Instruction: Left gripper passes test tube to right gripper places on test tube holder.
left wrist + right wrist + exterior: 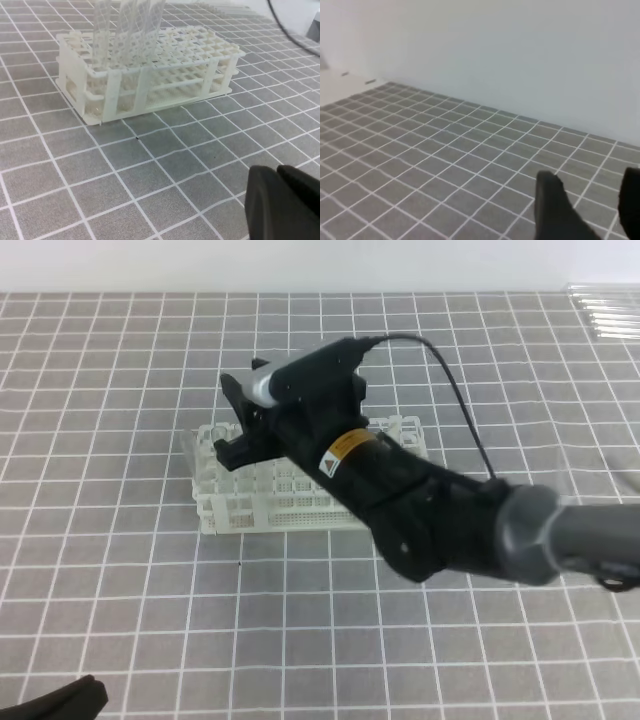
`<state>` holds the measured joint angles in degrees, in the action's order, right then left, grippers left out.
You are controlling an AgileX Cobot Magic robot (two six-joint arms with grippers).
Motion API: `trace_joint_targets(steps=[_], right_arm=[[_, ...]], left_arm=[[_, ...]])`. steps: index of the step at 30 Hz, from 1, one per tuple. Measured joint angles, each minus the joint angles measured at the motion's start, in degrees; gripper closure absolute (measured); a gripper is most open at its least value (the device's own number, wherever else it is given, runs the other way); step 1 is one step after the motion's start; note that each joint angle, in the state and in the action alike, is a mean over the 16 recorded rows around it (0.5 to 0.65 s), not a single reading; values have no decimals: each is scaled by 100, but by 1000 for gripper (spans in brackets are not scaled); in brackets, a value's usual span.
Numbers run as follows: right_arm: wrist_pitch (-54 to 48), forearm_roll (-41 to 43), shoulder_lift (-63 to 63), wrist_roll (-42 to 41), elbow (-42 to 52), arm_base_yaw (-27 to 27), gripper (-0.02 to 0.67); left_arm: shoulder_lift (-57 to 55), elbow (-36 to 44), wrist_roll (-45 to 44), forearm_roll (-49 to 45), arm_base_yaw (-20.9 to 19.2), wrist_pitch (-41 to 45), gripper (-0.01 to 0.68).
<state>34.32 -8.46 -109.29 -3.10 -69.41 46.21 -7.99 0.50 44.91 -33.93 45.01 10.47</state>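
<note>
Several clear test tubes (127, 30) stood upright in the near-left corner cells of the white test tube holder (165, 75), which rested on the grey gridded mat (150, 170); which of these identical tubes was the task's own could not be told. The right gripper (235, 425) hung directly over the holder's left end with its black jaws apart and nothing between them, the wrist view showing both fingers (555, 210) separated above bare mat. The left gripper (280, 202) sat low at the mat's near-left corner, well apart from the holder, jaws pressed together and empty.
</note>
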Motion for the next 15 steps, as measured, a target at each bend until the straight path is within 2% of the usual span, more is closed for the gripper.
trace_joint_targets(steps=[7, 15], right_arm=[[-1074, 24, 1247, -198, 462, 0, 486], [-2008, 8, 3358, -330, 1678, 0, 620]], left_arm=[[-2, 4, 0, 0, 0, -6, 673], [-10, 15, 0, -5, 1, -16, 674]])
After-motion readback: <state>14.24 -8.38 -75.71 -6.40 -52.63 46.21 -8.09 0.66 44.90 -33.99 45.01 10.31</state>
